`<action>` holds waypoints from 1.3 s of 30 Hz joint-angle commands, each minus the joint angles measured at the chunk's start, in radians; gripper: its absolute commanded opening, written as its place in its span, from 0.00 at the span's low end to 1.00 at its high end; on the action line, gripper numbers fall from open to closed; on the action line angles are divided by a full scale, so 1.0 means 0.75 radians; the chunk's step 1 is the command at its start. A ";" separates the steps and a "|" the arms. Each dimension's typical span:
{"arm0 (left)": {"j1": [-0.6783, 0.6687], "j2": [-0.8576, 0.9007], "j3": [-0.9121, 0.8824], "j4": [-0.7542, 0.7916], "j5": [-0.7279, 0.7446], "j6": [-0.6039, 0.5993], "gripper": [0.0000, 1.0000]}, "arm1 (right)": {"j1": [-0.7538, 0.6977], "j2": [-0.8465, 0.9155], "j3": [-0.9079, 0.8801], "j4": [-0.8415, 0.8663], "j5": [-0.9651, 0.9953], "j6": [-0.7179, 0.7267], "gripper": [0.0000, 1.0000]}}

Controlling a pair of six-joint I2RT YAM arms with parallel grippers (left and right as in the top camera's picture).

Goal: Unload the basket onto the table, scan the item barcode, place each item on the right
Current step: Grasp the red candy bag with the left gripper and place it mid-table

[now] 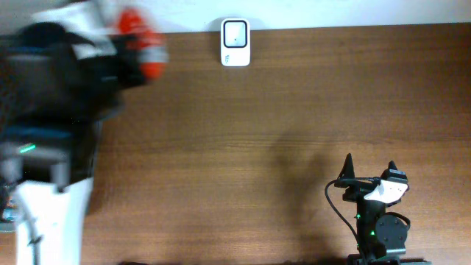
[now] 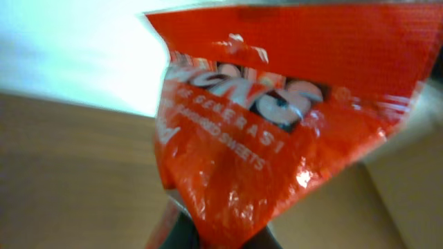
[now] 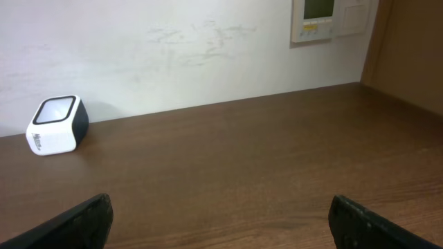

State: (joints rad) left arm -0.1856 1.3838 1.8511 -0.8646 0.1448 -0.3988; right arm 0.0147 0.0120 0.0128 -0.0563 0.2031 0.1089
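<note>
A crinkly orange-red plastic snack packet [image 2: 277, 138] is pinched in the left gripper [image 2: 223, 239], left of the small white box-shaped scanner [image 1: 235, 42]. The right gripper [image 1: 370, 165] is seen spread wide.

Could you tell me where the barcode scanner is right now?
The scanner sits at the table's far edge in the overhead view, just right of the orange packet in the left pincer.

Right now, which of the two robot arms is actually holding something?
The left gripper: it is shut on the orange packet. The right gripper stands wide open, holding nothing.
</note>
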 commanded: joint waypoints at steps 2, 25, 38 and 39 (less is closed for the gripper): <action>-0.411 0.220 -0.001 -0.027 -0.395 0.256 0.00 | 0.008 -0.005 -0.010 -0.007 -0.002 0.011 0.98; -0.881 1.104 0.016 -0.077 -0.812 0.216 0.64 | 0.008 -0.005 -0.010 -0.007 -0.002 0.011 0.99; -0.478 0.964 1.124 -0.722 -0.666 0.210 0.47 | 0.008 -0.005 -0.010 -0.007 -0.002 0.011 0.98; -0.417 0.955 1.191 -0.762 -0.666 0.210 0.37 | 0.008 -0.005 -0.010 -0.007 -0.002 0.011 0.99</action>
State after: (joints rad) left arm -0.6445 2.1941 2.5599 -1.3746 -0.3573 -0.2314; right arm 0.0147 0.0120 0.0128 -0.0563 0.2028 0.1089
